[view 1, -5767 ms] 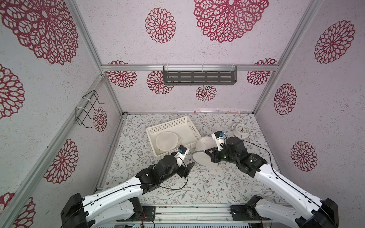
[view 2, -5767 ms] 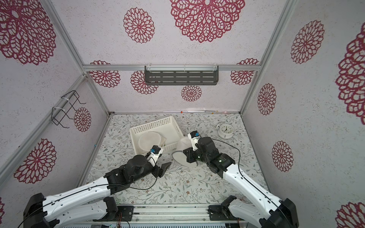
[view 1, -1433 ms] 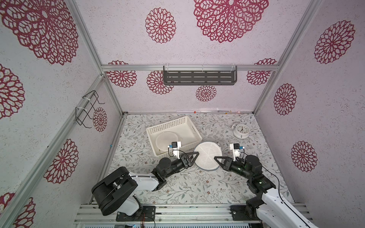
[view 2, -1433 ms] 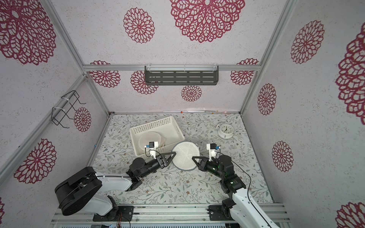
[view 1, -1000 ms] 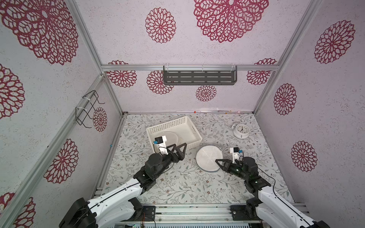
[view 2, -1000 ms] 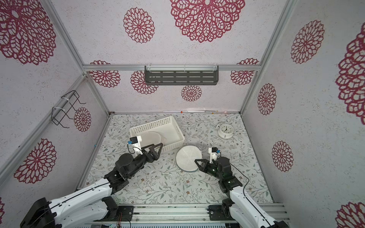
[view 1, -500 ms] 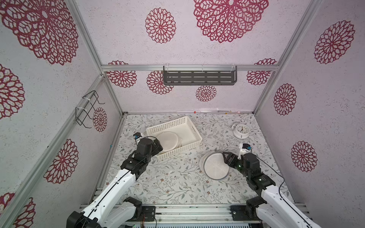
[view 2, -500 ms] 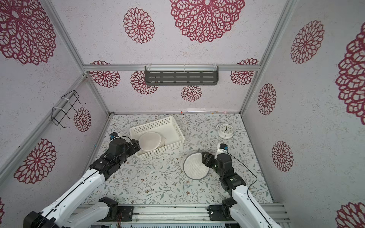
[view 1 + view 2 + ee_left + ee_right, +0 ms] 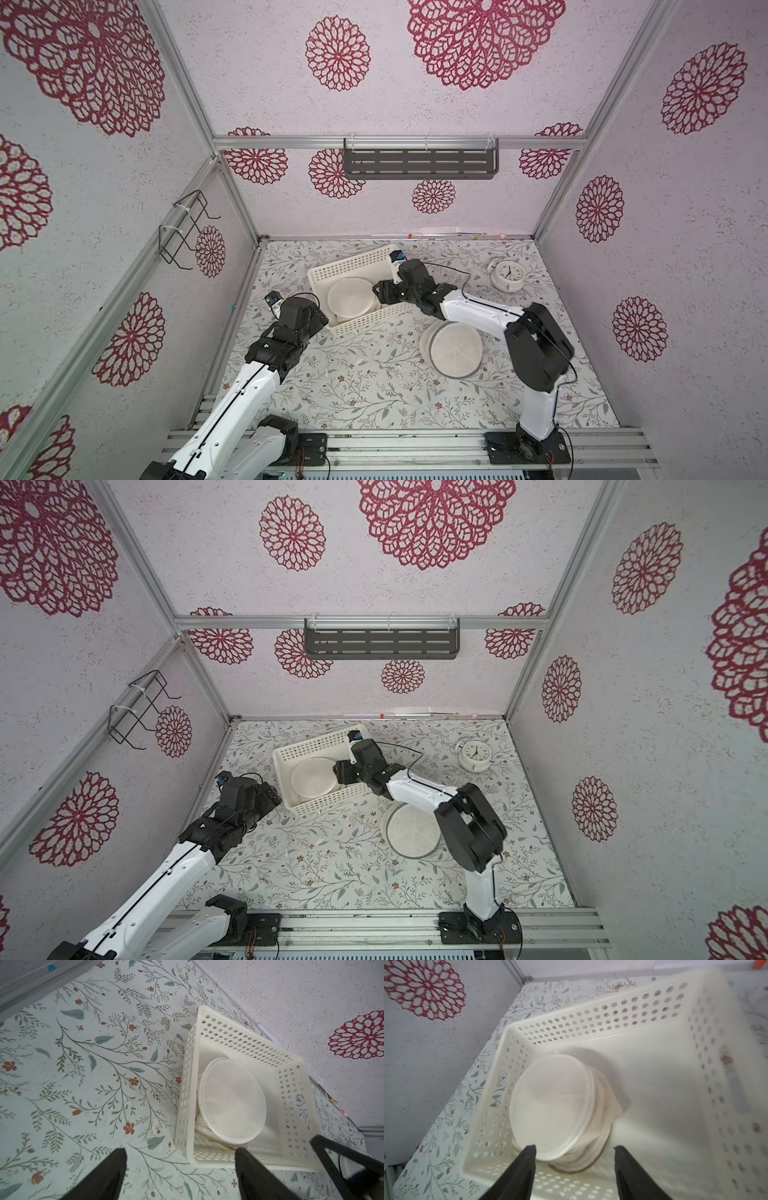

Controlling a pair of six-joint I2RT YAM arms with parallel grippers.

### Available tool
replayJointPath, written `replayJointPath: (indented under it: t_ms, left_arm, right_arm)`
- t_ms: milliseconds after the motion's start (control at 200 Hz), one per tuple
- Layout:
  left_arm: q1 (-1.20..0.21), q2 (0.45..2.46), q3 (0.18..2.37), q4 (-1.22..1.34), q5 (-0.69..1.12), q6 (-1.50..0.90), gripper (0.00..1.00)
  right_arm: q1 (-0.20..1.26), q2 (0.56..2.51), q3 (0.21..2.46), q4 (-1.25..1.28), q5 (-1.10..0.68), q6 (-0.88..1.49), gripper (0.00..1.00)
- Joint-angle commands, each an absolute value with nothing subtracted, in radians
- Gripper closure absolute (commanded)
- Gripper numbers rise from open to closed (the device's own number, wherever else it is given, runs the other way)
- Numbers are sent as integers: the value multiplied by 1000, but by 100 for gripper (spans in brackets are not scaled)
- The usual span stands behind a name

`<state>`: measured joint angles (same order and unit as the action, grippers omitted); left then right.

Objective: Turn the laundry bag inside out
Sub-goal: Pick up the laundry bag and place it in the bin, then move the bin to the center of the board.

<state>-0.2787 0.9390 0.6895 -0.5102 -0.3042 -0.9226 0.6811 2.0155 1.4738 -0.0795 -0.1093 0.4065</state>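
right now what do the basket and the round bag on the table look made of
Basket: looks like moulded cream plastic, smooth with a faint sheen; rigid walls punched with rows of round holes.
Bag on the table: white mesh fabric, matt; a fine grid weave shows, with a grey edge band, perhaps binding over a hoop.

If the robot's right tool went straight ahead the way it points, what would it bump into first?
Most likely the round white mesh laundry bag lying in the basket: the right tool, open, aims straight at its near edge, though depth is hard to judge.
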Motion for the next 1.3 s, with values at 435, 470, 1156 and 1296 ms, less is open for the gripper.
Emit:
replayJointPath:
  t_ms: [435,470,1156,1296]
  left_arm:
    - [-262,1064,639,-359,-147,-851,28]
    - [-262,1078,642,-348,-137,-847,28]
    - [-246,1442,806,-249,-194,-735,79]
    - [-233,1507,860,-249,-215,-695,84]
  right_arm:
    - [704,2310,1903,-203,-50,456,100]
    - [700,2289,1893,-194,-48,455,100]
    - [554,1399,1126,-25,-17,481,100]
    - [518,1182,992,-68,-14,499,100]
